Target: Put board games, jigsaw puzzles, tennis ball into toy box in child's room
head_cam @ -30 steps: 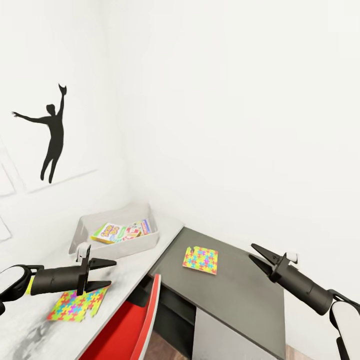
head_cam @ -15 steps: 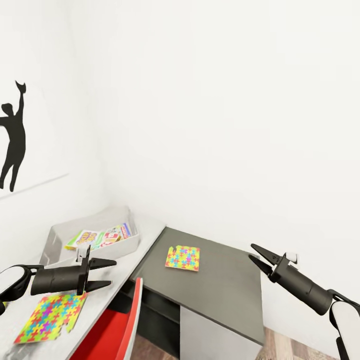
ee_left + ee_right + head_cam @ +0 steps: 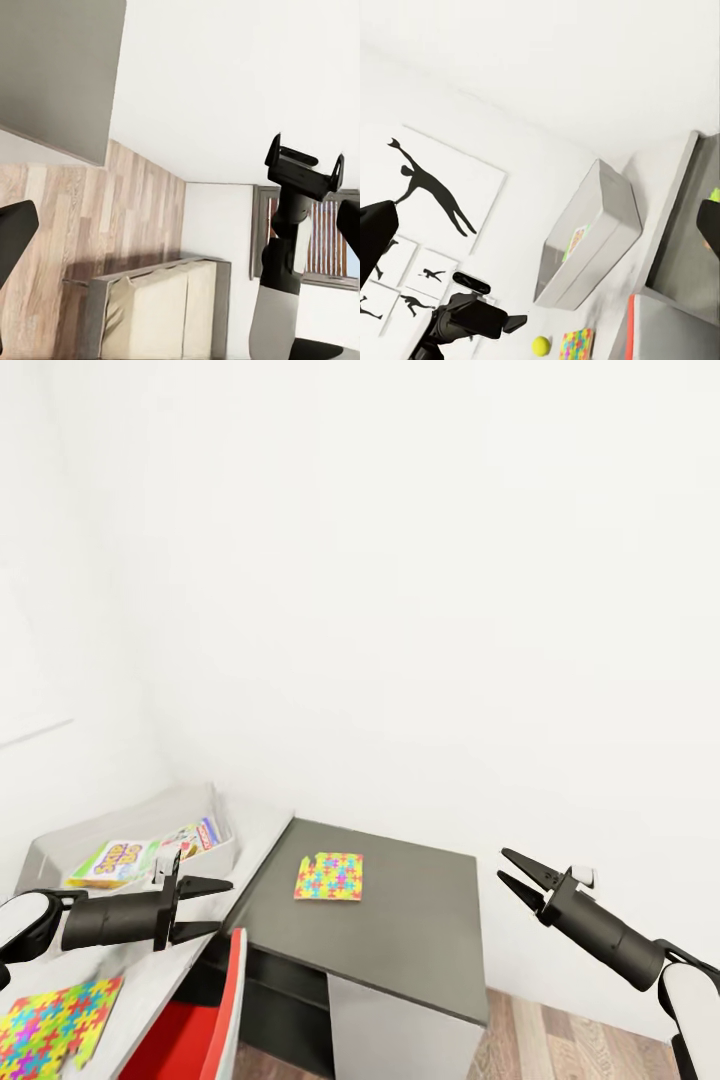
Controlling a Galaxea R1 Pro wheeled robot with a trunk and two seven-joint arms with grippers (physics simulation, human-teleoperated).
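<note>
My left gripper (image 3: 205, 910) and right gripper (image 3: 512, 868) both hang with jaws parted and nothing between them. The landmark I steer by is the toy box (image 3: 45, 849) on the pale part of the desk (image 3: 255, 840), with printed board games (image 3: 115, 860) already lying flat in it. One jigsaw puzzle (image 3: 329, 877) lies flat on the dark lower part of the desk, beside the toy box on the side toward my right arm — between my two grippers and below their height, a little nearer the left one. The other jigsaw puzzle (image 3: 55, 1022) sits on the pale top, nearer me than the toy box, under my left forearm. The tennis ball (image 3: 541, 345) rests near that second sheet. I judge the left arm better placed for both sheets — a short drop, then a carry over the rim.
</note>
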